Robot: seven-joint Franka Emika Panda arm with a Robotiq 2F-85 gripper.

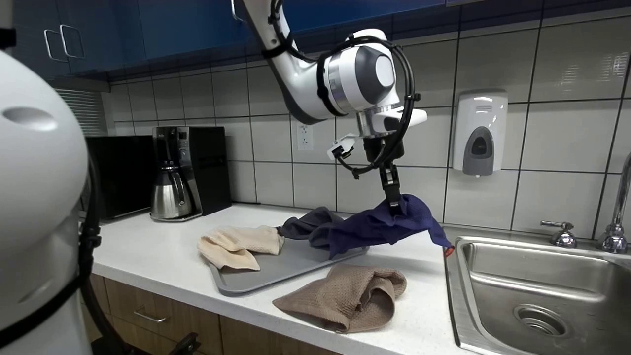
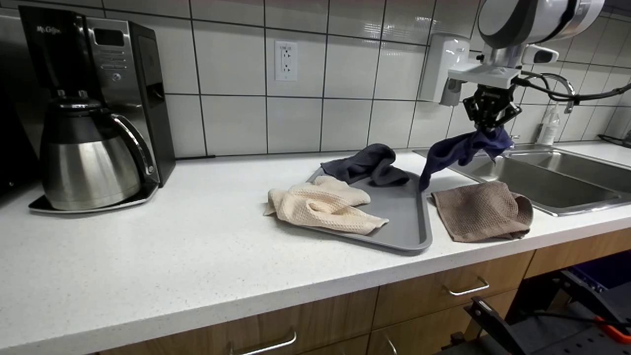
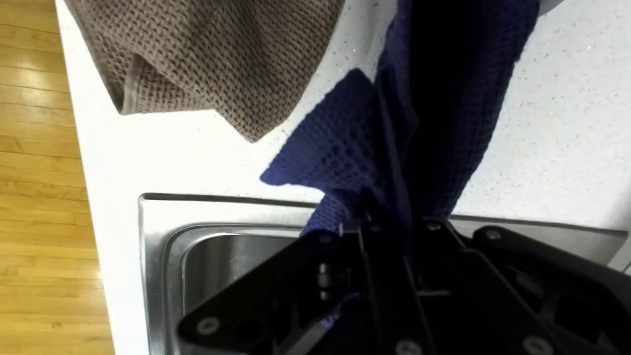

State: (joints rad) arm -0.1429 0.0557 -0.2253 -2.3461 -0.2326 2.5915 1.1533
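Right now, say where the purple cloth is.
In both exterior views, the purple cloth hangs from the gripper, right of the gray cloth, near the sink.

Your gripper has its fingertips hidden in the purple cloth, which runs off the wrist view's top edge and, in an exterior view, blocks part of the dark gray cloth. Both exterior views crop your arm and the sink; button lettering on the coffee maker is too small to read.
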